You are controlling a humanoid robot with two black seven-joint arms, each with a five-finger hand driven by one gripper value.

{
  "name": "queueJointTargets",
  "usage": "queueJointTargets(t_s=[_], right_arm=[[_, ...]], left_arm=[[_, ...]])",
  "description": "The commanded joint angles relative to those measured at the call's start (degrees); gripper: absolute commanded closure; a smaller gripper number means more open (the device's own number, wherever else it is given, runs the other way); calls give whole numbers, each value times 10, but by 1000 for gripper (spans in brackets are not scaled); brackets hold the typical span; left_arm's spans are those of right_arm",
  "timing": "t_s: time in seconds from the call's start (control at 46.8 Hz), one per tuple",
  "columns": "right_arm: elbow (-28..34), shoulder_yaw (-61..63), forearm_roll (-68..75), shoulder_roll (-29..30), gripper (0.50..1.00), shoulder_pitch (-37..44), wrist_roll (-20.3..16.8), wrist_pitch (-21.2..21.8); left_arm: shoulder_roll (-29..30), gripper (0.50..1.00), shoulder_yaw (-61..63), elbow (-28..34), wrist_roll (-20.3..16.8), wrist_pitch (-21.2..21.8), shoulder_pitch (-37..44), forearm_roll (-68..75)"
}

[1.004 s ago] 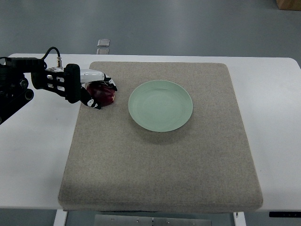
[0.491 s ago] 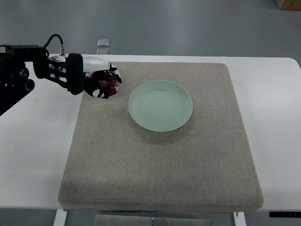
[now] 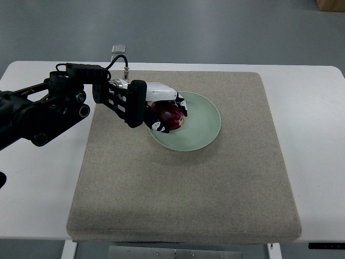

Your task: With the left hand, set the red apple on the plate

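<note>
My left hand [image 3: 168,112] reaches in from the left edge and is shut on the dark red apple [image 3: 171,115]. The apple hangs over the left part of the pale green plate [image 3: 202,127], which lies on the grey mat. I cannot tell whether the apple touches the plate's surface. White and black fingers [image 3: 161,91] wrap over the top and side of the fruit, hiding part of it. The right arm does not show.
A large grey felt mat [image 3: 183,189] covers most of the white table [image 3: 315,124]. A small grey clip-like part [image 3: 118,49] sits at the table's far edge. The dark left forearm [image 3: 43,110] spans the table's left side.
The left hand has carried the apple to the right, from the mat's far left corner to above the plate's left part. The forearm has swung further into view.
</note>
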Motion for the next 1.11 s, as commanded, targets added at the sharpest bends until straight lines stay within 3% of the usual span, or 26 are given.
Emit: queueJointTargets(t_s=[0.0, 0.085, 0.128, 0.149, 0.214, 0.256, 0.619, 0.875, 1.089], right_arm=[[0, 0, 0, 0, 570, 0, 0, 0], [0, 0, 0, 0, 570, 0, 0, 0], [0, 0, 0, 0, 570, 0, 0, 0], [0, 0, 0, 0, 570, 0, 0, 0], [0, 0, 0, 0, 572, 0, 0, 0], [0, 0, 0, 0, 570, 0, 0, 0], [0, 0, 0, 0, 570, 0, 0, 0], [0, 0, 0, 0, 572, 0, 0, 0], [0, 0, 0, 0, 570, 0, 0, 0]], left_arm=[[-9, 984, 4, 8, 0, 1, -2, 0], [-20, 864, 5, 11, 0, 2, -2, 0], [-21, 830, 5, 11, 0, 2, -2, 0], [-21, 789, 5, 11, 0, 2, -2, 0], [-22, 573, 4, 11, 0, 2, -3, -3], [-21, 508, 4, 11, 0, 2, -3, -4], [-10, 501, -14, 11, 0, 47, -4, -77], [0, 501, -61, 63, 22, 47, -11, -313], [37, 501, -83, 69, 79, 47, -11, -580]])
